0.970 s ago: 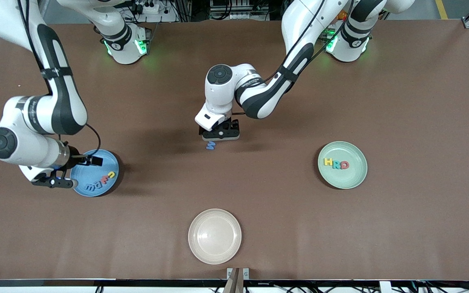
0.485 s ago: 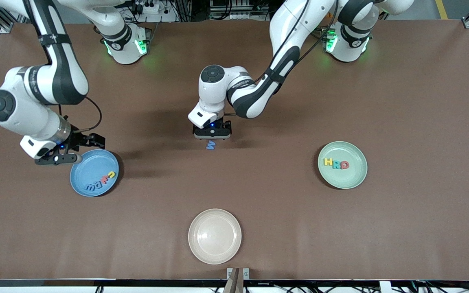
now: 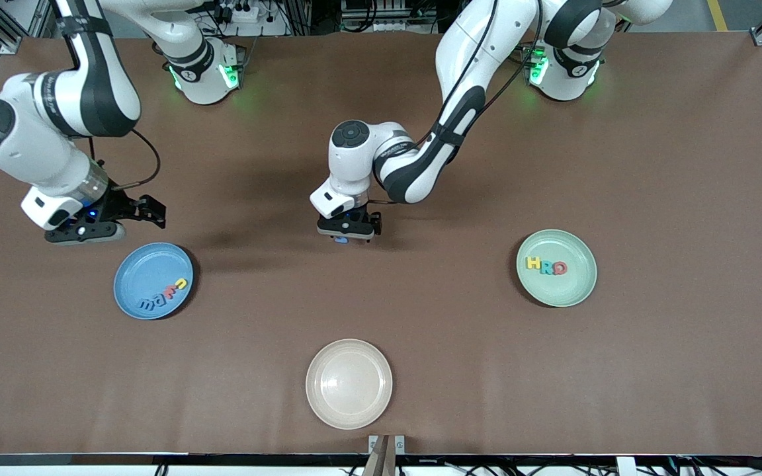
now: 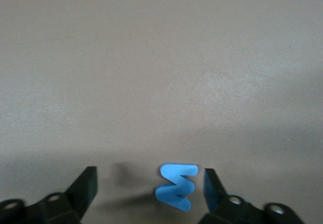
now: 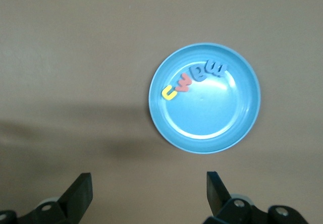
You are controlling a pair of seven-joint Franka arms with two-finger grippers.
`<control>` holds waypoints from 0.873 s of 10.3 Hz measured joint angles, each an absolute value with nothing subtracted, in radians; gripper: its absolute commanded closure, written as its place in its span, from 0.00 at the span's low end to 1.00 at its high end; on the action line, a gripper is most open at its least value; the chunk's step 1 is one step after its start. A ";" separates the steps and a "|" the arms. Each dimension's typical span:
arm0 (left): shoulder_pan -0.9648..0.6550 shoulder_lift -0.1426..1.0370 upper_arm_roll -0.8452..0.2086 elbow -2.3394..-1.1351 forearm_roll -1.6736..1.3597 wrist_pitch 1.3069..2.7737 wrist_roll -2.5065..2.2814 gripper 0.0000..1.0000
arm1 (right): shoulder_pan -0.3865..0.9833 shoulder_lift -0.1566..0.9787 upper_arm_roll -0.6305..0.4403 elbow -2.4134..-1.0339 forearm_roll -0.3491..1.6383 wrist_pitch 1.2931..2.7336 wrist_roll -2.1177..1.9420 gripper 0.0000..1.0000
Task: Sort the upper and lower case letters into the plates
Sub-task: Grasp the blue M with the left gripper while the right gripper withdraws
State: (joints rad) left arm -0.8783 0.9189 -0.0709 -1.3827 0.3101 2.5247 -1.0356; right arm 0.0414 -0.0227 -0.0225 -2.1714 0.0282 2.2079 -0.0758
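Now the blue letter (image 4: 176, 186) lies on the brown surface (image 3: 460, 344) between the blue plate (image 3: 149, 268) and the pale green plate (image 3: 569, 294). The left pincer (image 3: 348, 233) has come down around it, jaws open but starting to close, not yet touching. The right pincer (image 3: 100, 221), open and empty, has drawn back from the blue plate. I judge this the last loose letter.

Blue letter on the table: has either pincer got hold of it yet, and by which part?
Nothing is held yet. The left pincer straddles the blue letter, fingers apart from it. The right pincer is open near the blue plate.
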 measured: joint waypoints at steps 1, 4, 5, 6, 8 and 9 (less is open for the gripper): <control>-0.879 0.928 -0.071 -1.383 0.310 2.539 -1.036 0.21 | 0.027 -0.033 -0.023 -2.127 0.028 2.140 -0.076 0.00; -0.883 0.940 -0.071 -1.381 0.310 2.551 -1.036 0.26 | -0.003 -0.047 -0.028 -1.941 0.028 1.924 -0.076 0.00; -0.887 0.944 -0.071 -1.381 0.310 2.551 -1.036 0.30 | -0.005 -0.048 -0.035 -1.876 0.028 1.860 -0.076 0.00; -0.888 0.944 -0.071 -1.379 0.310 2.551 -1.036 0.33 | -0.005 -0.049 -0.037 -1.807 0.028 1.800 -0.076 0.00; -0.889 0.945 -0.071 -1.377 0.310 2.550 -1.043 0.40 | -0.003 -0.051 -0.033 -1.676 0.028 1.711 -0.076 0.00; -0.890 0.945 -0.071 -1.375 0.310 2.550 -1.047 0.41 | -0.002 -0.050 -0.031 -1.632 0.028 1.682 -0.076 0.00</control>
